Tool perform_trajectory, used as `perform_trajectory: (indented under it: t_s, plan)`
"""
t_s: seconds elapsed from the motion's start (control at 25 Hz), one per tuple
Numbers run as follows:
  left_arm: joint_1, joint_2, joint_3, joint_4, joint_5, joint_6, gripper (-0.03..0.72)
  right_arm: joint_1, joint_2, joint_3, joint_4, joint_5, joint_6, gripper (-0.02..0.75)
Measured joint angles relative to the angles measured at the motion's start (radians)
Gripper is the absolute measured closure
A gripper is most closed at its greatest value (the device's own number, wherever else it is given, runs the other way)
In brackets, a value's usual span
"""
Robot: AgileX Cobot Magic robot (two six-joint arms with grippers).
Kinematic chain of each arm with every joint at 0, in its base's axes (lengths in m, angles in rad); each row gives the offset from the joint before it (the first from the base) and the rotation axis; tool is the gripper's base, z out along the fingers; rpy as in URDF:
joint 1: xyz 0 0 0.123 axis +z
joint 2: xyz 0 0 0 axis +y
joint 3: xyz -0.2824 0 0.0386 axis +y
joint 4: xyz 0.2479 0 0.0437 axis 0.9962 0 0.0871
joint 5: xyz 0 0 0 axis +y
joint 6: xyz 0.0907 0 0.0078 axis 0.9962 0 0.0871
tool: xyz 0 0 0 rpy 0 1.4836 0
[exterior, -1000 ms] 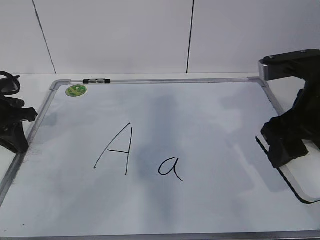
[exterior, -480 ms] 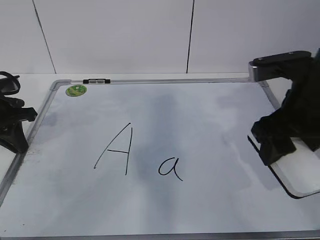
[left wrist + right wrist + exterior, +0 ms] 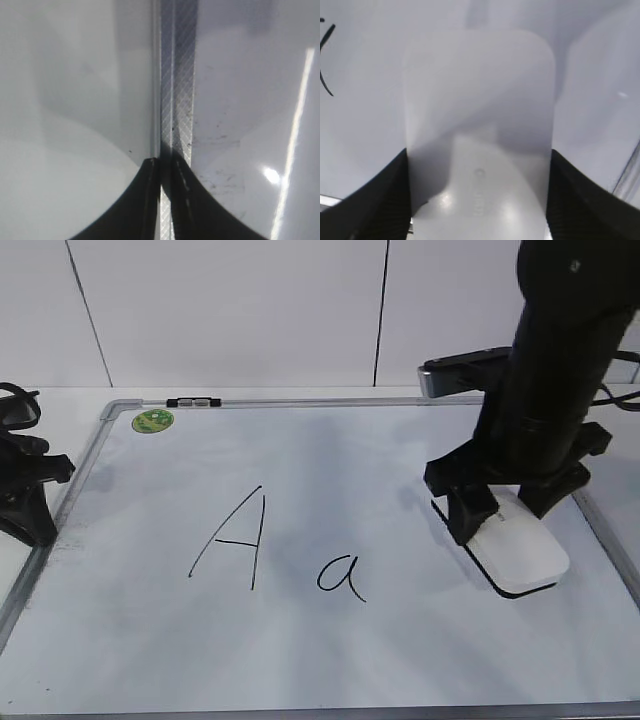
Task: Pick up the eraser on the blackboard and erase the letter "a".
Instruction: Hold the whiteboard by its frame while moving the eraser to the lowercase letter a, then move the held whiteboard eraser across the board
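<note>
The right claw (image 3: 505, 510) grips the eraser (image 3: 520, 555) by its long sides, and the eraser sits low over the blackboard (image 3: 400, 660), to the right of the letter "a" (image 3: 341, 575). The pickup looks done; the letter "a" is untouched, so the wiping remains. The left claw (image 3: 161, 200), closed and empty, rests at the frame left of it. The board lies on a white counter (image 3: 70, 400) before a pale panelled wall (image 3: 230, 310).

The right tool (image 3: 508, 508) clasps the eraser (image 3: 518, 551) on the blackboard (image 3: 400, 455), right of the letter "a" (image 3: 341, 576).
</note>
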State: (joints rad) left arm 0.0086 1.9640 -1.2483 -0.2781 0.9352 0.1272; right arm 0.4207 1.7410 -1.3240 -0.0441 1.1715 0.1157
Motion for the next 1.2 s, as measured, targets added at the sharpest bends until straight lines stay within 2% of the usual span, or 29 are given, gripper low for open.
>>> perform_trajectory:
  t_s: [0.44,0.96,1.2]
  plan:
    - [0.000,0.000,0.000,-0.011,0.002,0.000,0.638,0.149,0.224,-0.159,-0.006,-0.004,-0.006,0.228]
    - [0.000,0.000,0.000,-0.013,0.000,0.000,0.638,0.175,0.300,-0.183,-0.016,-0.082,-0.004,0.228]
    - [0.000,0.000,0.000,-0.013,0.000,0.000,0.638,0.235,0.306,-0.187,-0.036,-0.094,-0.001,0.228]
